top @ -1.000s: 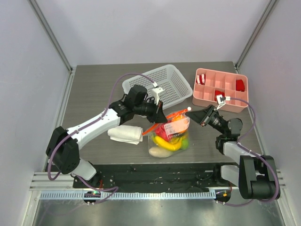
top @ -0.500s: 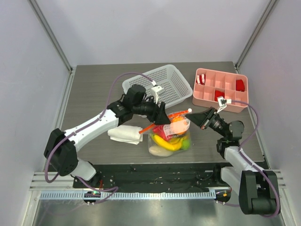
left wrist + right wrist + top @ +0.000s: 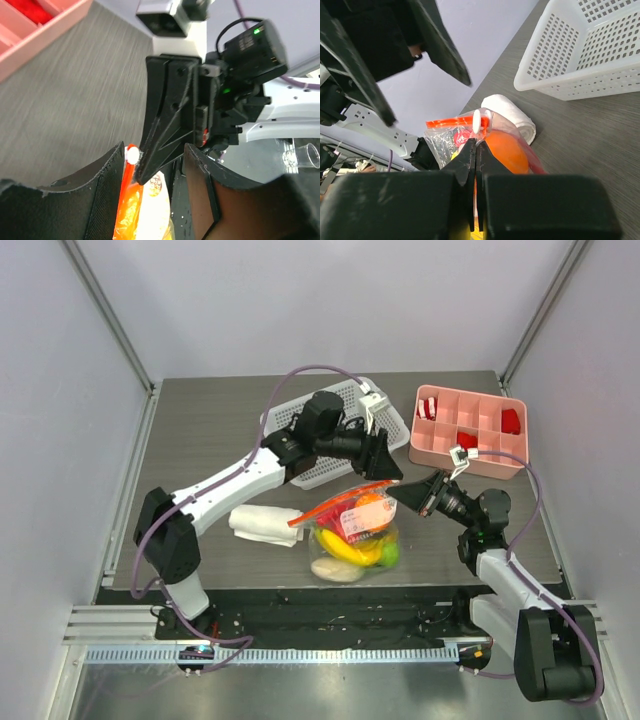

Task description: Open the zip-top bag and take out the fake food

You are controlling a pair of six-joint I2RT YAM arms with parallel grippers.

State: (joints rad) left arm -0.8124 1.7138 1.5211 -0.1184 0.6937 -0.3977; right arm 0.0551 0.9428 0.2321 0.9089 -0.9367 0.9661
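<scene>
The zip-top bag is clear, glossy, crinkled plastic, the rolled cloth soft matt white, the counter matt grey wood-grain.

Grey table carries basket, pink tray, cloth, zip-top bag.

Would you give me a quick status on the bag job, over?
Left gripper open above zip-top bag. Right gripper shut on its zip end. Fake food inside. Nothing blocking.
</scene>
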